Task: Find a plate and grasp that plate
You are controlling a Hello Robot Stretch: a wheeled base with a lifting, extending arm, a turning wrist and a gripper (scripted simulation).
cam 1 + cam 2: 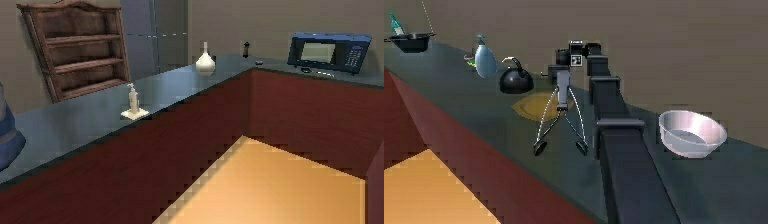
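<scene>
Arm side view. My arm [620, 150], a dark square bar, reaches out over the dark counter top [484, 112]. At its far end sit 2 small white squares [574, 56], and my gripper [561, 148] hangs to their left, its 2 thin fingers [542, 146] pointing toward the near edge. The plate [531, 106] is a flat tan disc lying on the counter right at the gripper, partly behind it. I cannot tell whether the fingers touch it, but they are spread wide open and hold nothing. A black kettle [514, 78] stands just left of the plate, with a pale blue bottle [482, 56] and a dark pan [410, 41] farther left. A metal bowl [691, 133] stands right of the arm.

Forward view. The counter turns a corner and carries a soap bottle [133, 101], a white vase [205, 61] and, at far right, a microwave [328, 52]. A wooden shelf [80, 45] stands behind it at far left.
</scene>
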